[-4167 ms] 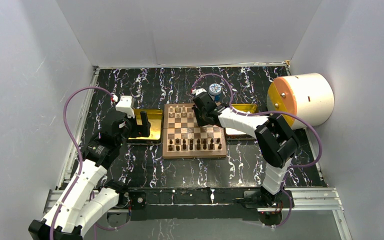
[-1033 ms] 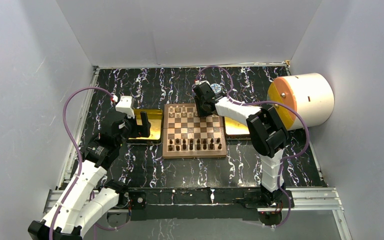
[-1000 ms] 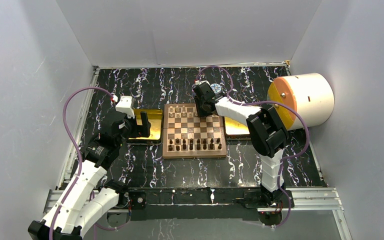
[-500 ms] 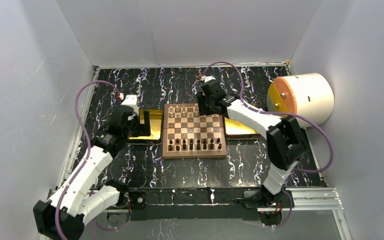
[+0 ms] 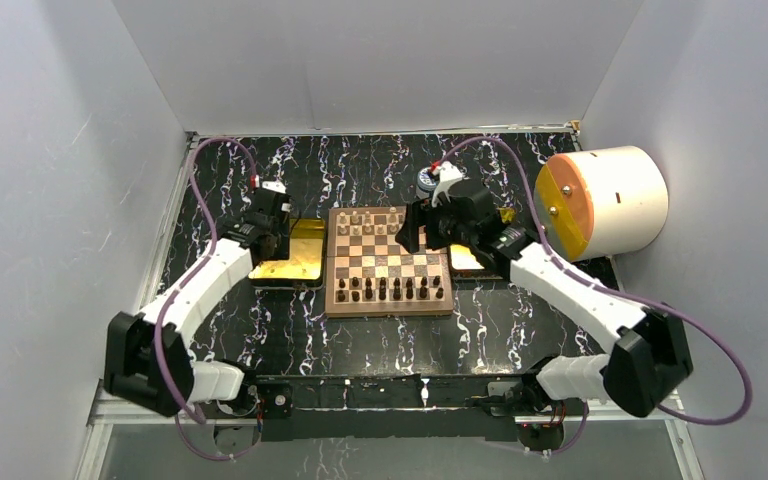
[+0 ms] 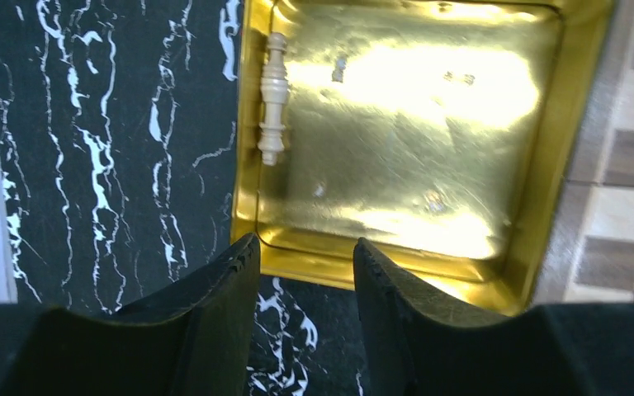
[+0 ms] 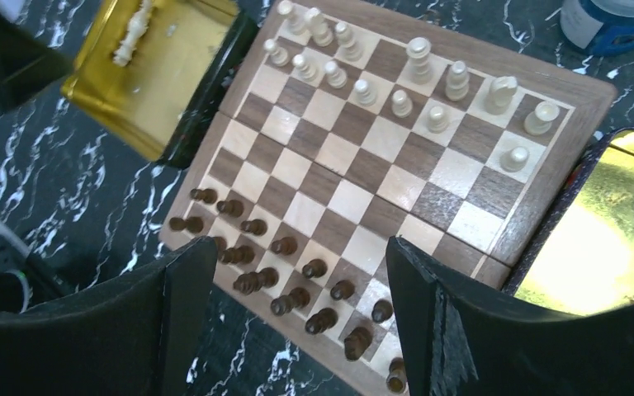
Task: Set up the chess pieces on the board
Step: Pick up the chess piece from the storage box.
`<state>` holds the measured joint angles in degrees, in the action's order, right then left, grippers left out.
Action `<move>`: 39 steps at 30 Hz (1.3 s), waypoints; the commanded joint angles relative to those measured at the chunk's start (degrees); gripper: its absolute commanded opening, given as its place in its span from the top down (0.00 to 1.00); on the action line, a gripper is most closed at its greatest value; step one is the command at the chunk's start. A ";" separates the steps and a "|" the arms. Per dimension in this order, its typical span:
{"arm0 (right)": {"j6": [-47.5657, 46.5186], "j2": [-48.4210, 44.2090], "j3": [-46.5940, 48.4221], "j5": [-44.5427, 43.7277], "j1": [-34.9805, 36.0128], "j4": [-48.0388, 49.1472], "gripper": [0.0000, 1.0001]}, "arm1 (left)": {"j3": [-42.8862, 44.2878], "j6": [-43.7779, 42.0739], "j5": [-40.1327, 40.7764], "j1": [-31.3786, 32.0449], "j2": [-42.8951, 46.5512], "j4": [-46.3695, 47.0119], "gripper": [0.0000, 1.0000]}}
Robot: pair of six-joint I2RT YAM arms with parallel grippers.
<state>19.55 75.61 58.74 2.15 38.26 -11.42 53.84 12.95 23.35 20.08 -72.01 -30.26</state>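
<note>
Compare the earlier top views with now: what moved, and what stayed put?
The right gripper rose higher over the board's far right squares; its jaws stand wide open, empty. The left gripper shifted towards the far left edge of the left gold tray, jaws apart and empty, near the one cream piece lying there. Board, tray and dark pieces stayed put.
</note>
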 commanded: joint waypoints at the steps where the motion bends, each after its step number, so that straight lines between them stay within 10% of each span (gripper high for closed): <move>1: 0.42 -6.63 -3.73 5.76 -0.10 7.08 0.16 | 3.50 -0.57 5.97 -2.07 -5.16 1.34 0.57; 39: 0.23 -16.36 -11.07 5.91 -0.12 10.93 0.17 | 11.68 -6.05 13.61 -3.29 -29.90 3.90 0.78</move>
<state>20.69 61.54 47.90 8.95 38.26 -3.57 63.94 7.18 33.50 16.99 -101.62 -25.69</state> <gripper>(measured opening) 0.829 0.228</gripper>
